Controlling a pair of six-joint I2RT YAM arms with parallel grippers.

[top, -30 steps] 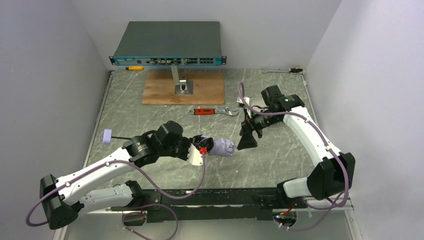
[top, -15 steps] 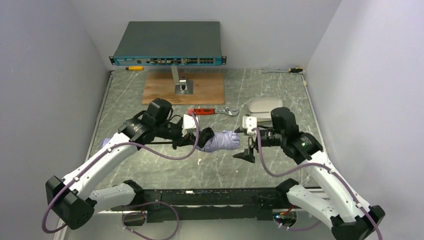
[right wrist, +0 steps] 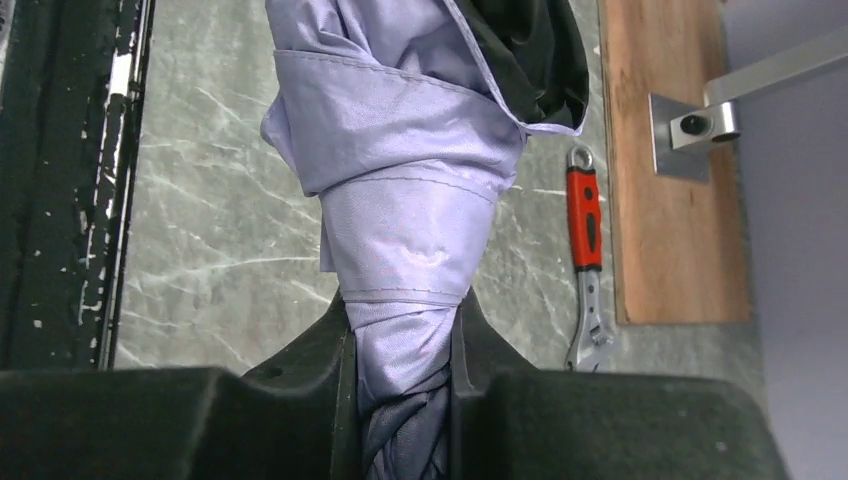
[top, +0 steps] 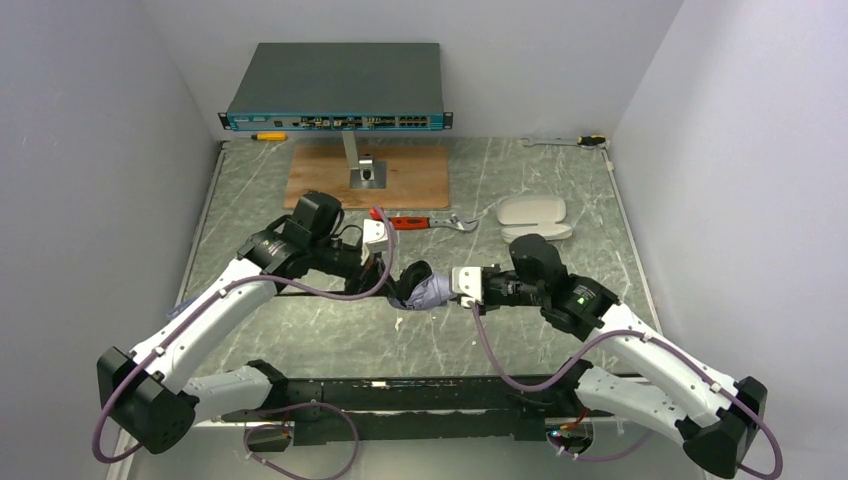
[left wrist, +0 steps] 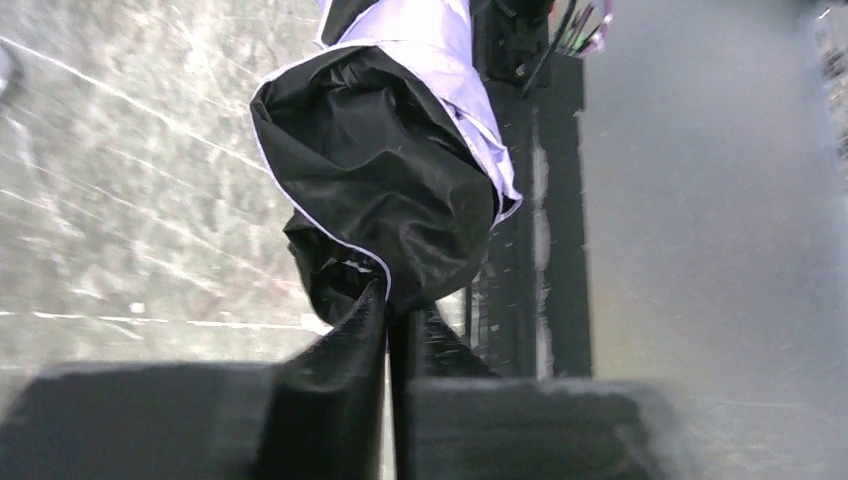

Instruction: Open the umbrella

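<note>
Folded umbrella (top: 432, 291) at centre of top view, long axis left-right, spanning both arms. Left gripper (left wrist: 389, 305) narrow, pinching black-lined end. Right gripper (right wrist: 400, 335) clamped on lilac fabric end. Neither nearer. Opening likely means pulling the ends apart along the axis.

Green-grey marbled desk (top: 560, 180) enclosed on three sides by plain pale walls (top: 120, 100). Beyond the left claw (left wrist: 395, 305), a wooden board (top: 320, 180) carries a metal post (top: 353, 152) supporting a network switch (top: 335, 85).

Your grey-green marbled table (top: 300, 335) carries a wooden board (top: 318, 182), a red-handled wrench (top: 425, 223), a pale oval case (top: 533, 213) and, at the far edge, a yellow-handled tool (top: 268, 136).
</note>
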